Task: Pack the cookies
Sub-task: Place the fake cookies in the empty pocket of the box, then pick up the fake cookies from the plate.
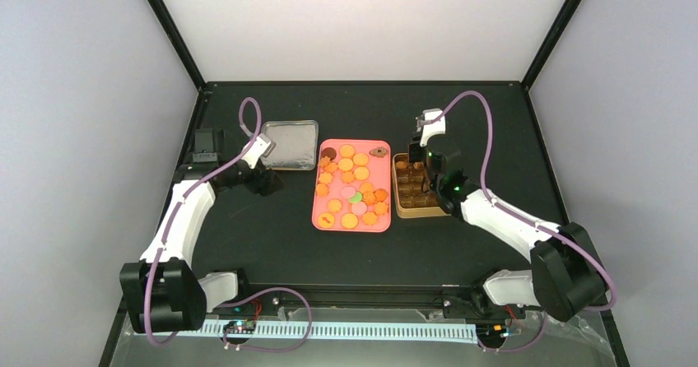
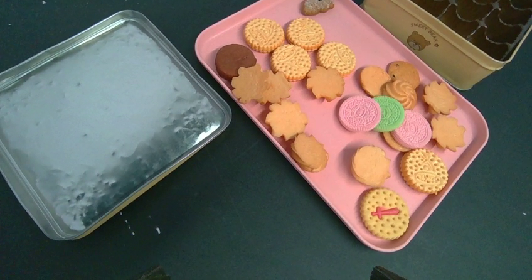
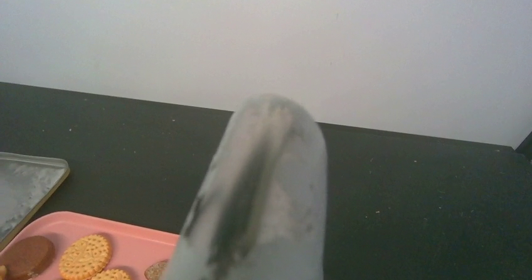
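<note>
Several cookies [image 1: 346, 164], mostly orange-yellow with a few pink, one green and one dark brown, lie on a pink tray [image 1: 387, 219]. They also show in the left wrist view [image 2: 292, 62], on the tray [image 2: 326, 186]. A gold tin [image 1: 407, 212] with brown compartment cups stands right of the tray; its corner shows in the left wrist view [image 2: 426, 41]. My left gripper [image 1: 265, 179] is open and empty, left of the tray; only its fingertips [image 2: 154, 272] show. My right gripper [image 1: 428, 123] is above the tin's far end, its fingers [image 3: 263, 198] partly open, pointing toward the back wall.
A silver tin lid [image 1: 290, 145] lies inside up, left of the tray's far end, and fills the left of the left wrist view [image 2: 106, 123]. The black table ends at the white back wall. In the right wrist view the tray's corner [image 3: 135, 245] shows at the lower left.
</note>
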